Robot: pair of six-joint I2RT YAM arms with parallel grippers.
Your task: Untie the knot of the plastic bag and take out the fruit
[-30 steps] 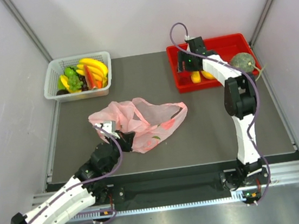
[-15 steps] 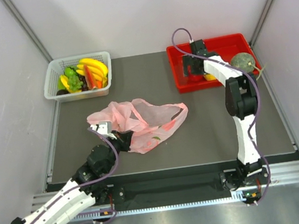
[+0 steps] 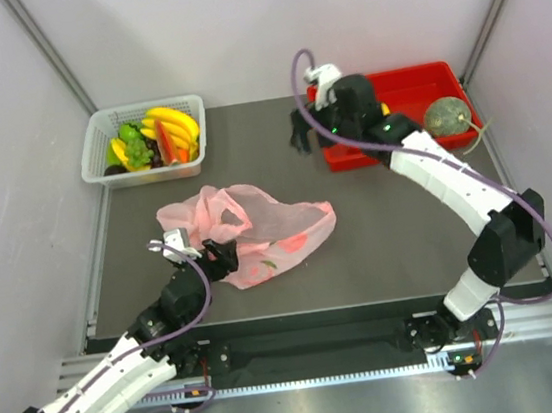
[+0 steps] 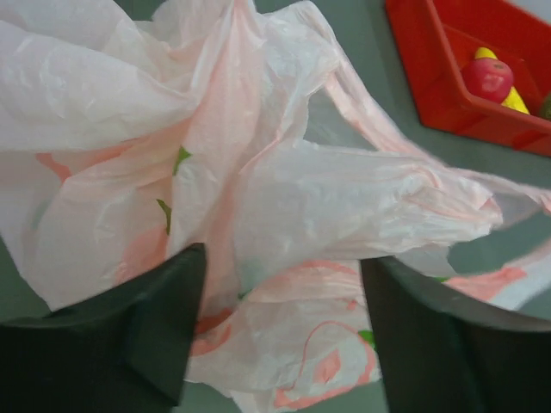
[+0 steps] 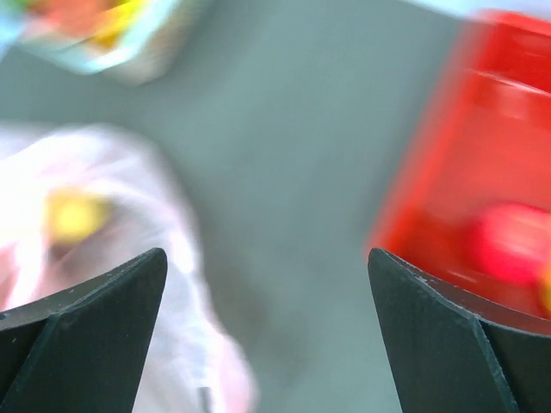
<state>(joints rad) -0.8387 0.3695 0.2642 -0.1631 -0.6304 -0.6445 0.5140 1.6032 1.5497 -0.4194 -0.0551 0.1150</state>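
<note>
Surface (image 3: 401,241): dark grey, fills the centre of the top view. Plastic bag (image 3: 259,229): pink, crumpled, lying left of centre. Red tray (image 3: 411,77): upper right, with red fruit (image 4: 488,77) and yellow banana (image 4: 510,96) inside. White basket (image 3: 98,153): upper left. Green melon (image 3: 446,117): at the tray's lower right corner. Left pincer (image 4: 282,258): fingers spread, bag film between them, at the bag's lower left edge. Right pincer (image 5: 267,258): spread wide, empty, over bare surface just left of the tray; view blurred.
</note>
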